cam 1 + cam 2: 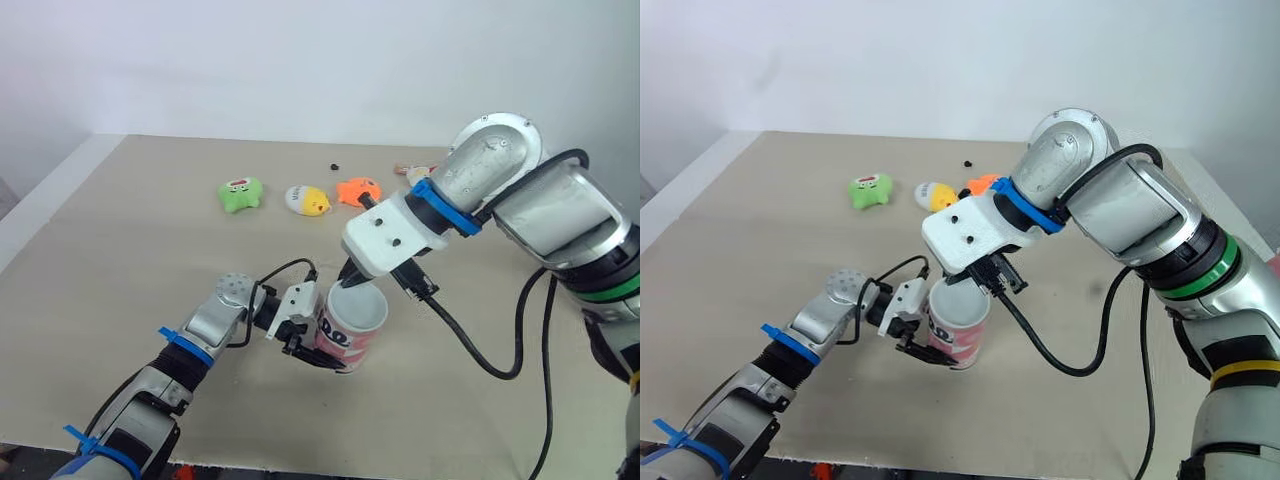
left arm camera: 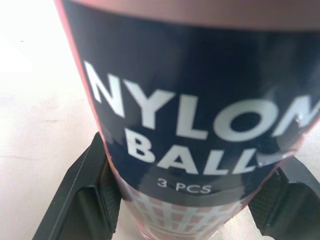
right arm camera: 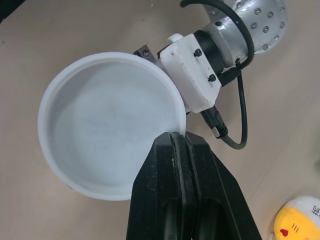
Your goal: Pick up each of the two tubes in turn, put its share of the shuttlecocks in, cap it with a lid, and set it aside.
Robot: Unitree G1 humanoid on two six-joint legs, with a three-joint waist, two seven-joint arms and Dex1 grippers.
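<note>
A pink tube [image 1: 347,348] with a dark label reading "NYLON BALL" [image 2: 190,125] stands on the tan table in front of me. My left gripper [image 1: 303,338] is shut on its side, one finger [image 2: 82,200] on each flank. A white lid [image 1: 360,310] sits on the tube's top, hollow side up [image 3: 110,125]. From above, my right gripper [image 1: 350,283] comes down onto the lid's rim, fingers [image 3: 165,200] pressed together and pinching it.
Three small plush toys lie in a row at the far side: green [image 1: 240,193], yellow and white [image 1: 308,201], orange [image 1: 358,190]. A tiny black object [image 1: 333,165] lies behind them. The table's left edge [image 1: 40,210] runs diagonally; open tabletop lies left of the tube.
</note>
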